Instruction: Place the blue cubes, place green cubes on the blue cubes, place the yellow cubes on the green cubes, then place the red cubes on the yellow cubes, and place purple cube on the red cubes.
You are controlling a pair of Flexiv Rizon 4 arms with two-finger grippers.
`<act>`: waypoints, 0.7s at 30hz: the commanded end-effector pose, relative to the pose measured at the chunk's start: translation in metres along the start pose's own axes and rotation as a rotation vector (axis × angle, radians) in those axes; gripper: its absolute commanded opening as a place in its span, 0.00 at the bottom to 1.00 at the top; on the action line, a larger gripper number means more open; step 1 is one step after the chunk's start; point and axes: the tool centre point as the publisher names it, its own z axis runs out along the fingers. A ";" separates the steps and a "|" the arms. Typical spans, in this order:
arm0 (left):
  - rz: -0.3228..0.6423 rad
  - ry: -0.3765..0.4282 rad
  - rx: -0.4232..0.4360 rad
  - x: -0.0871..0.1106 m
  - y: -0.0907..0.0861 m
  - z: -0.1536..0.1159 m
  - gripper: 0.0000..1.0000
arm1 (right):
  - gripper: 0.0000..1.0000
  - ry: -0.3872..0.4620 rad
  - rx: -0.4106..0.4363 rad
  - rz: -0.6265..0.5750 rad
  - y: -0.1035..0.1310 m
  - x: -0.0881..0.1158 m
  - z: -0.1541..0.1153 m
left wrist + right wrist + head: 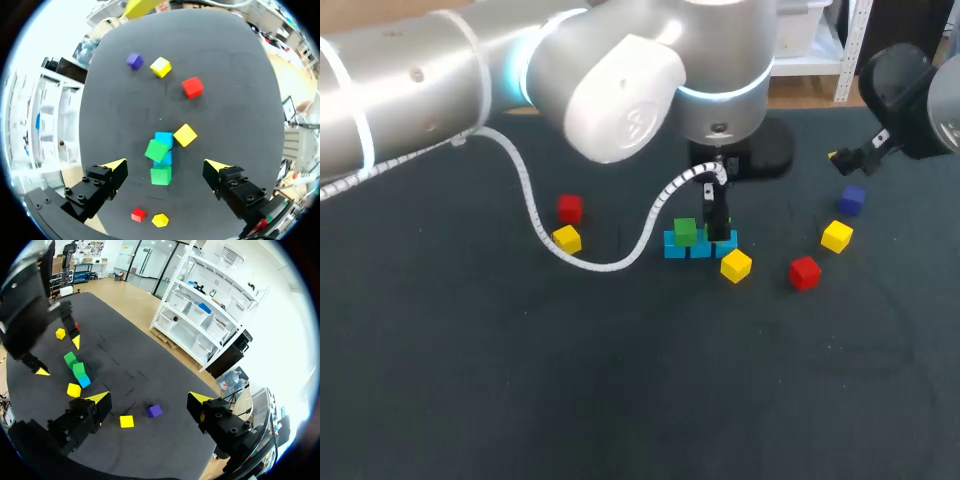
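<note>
A short row of small blue cubes (676, 247) lies near the middle of the dark table (520, 400). One small green cube (685, 232) sits on top of the row, turned a bit crooked. My left gripper (166, 167) hangs right over the row with its fingers spread wide, holding nothing. A second green cube (160, 175) is under it, between the fingers but not touching them. It seems to rest on the row too, though the gripper hides most of it from above. Take the blue row as the middle of a clock, seen from above. A small yellow cube (736, 265) sits just beside it at 4 o'clock, and a small red cube (805, 272) lies farther out that way. Another yellow cube (837, 236) is at 3 o'clock and the small purple cube (852, 199) at about 2 o'clock. A second red cube (570, 208) is at about 10 o'clock and a third yellow cube (567, 239) at 9 o'clock. My right gripper (148, 399) hangs near the purple cube, fingers far apart and empty.
</note>
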 end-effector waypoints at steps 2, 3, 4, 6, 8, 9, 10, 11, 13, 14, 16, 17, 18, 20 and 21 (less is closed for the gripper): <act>0.096 -0.069 -0.017 0.007 -0.026 -0.021 1.00 | 1.00 -0.010 0.008 0.002 0.002 0.002 0.000; 0.132 -0.081 -0.016 0.006 -0.030 -0.024 1.00 | 1.00 -0.010 0.008 0.002 0.002 0.002 0.000; 0.159 -0.091 -0.008 0.005 -0.035 -0.026 1.00 | 1.00 -0.010 0.008 0.002 0.002 0.002 0.000; 0.219 -0.089 -0.007 0.004 -0.044 -0.028 1.00 | 1.00 -0.010 0.008 0.002 0.002 0.002 0.000; 0.249 -0.085 0.009 0.004 -0.052 -0.029 1.00 | 1.00 -0.010 0.008 0.002 0.002 0.002 0.000; 0.281 -0.077 0.012 0.003 -0.056 -0.027 1.00 | 1.00 -0.010 0.008 0.002 0.002 0.002 0.000; 0.301 -0.070 0.014 0.003 -0.059 -0.026 1.00 | 1.00 -0.010 0.008 0.002 0.002 0.002 0.000; 0.328 -0.061 0.018 0.002 -0.062 -0.024 1.00 | 1.00 -0.010 0.008 0.002 0.002 0.002 0.000; 0.389 -0.053 0.037 -0.002 -0.069 -0.019 1.00 | 1.00 -0.010 0.008 0.002 0.002 0.002 0.000; 0.407 -0.041 0.039 -0.004 -0.071 -0.016 1.00 | 1.00 -0.010 0.008 0.002 0.002 0.002 0.000; 0.440 -0.033 0.037 -0.009 -0.073 -0.011 1.00 | 1.00 -0.010 0.008 0.002 0.002 0.002 0.000; 0.442 -0.034 0.046 -0.011 -0.073 -0.009 1.00 | 1.00 -0.010 0.008 0.002 0.002 0.002 0.000; 0.456 -0.027 0.044 -0.013 -0.073 -0.008 1.00 | 1.00 -0.010 0.008 0.002 0.002 0.002 0.000; 0.481 -0.018 0.048 -0.017 -0.072 -0.005 1.00 | 1.00 -0.010 0.008 0.002 0.002 0.002 0.000; 0.487 -0.019 0.051 -0.019 -0.071 -0.004 1.00 | 1.00 -0.010 0.008 0.002 0.002 0.002 0.000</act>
